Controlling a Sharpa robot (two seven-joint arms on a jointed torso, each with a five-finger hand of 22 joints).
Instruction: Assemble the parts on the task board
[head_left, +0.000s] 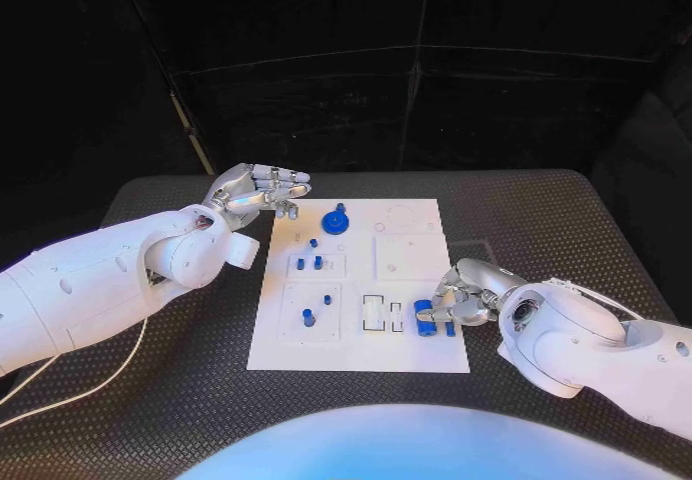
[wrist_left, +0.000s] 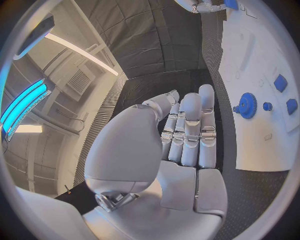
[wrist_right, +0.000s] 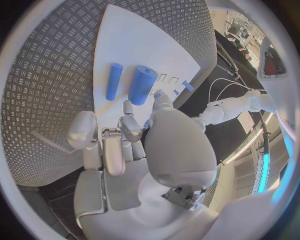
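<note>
The white task board (head_left: 361, 340) lies mid-table. A blue gear (head_left: 336, 222) stands near its far end, and small blue pegs (head_left: 307, 264) stand in its left column. Two blue cylinders (head_left: 427, 318) lie at the board's right edge, one thin (wrist_right: 114, 81) and one thick (wrist_right: 142, 84). My right hand (head_left: 464, 297) rests beside them with its fingers curled in, one fingertip (wrist_right: 157, 95) at the thick cylinder's end. My left hand (head_left: 264, 190) hovers at the board's far left corner, fingers straight and side by side (wrist_left: 190, 130), holding nothing, with the gear (wrist_left: 248, 105) just to its right.
Rectangular slots (head_left: 375, 312) sit left of the cylinders. More blue pegs (head_left: 307, 317) stand at the board's near left. A white cable (head_left: 87, 375) trails over the textured black mat by my left arm. Bare mat surrounds the board on all sides.
</note>
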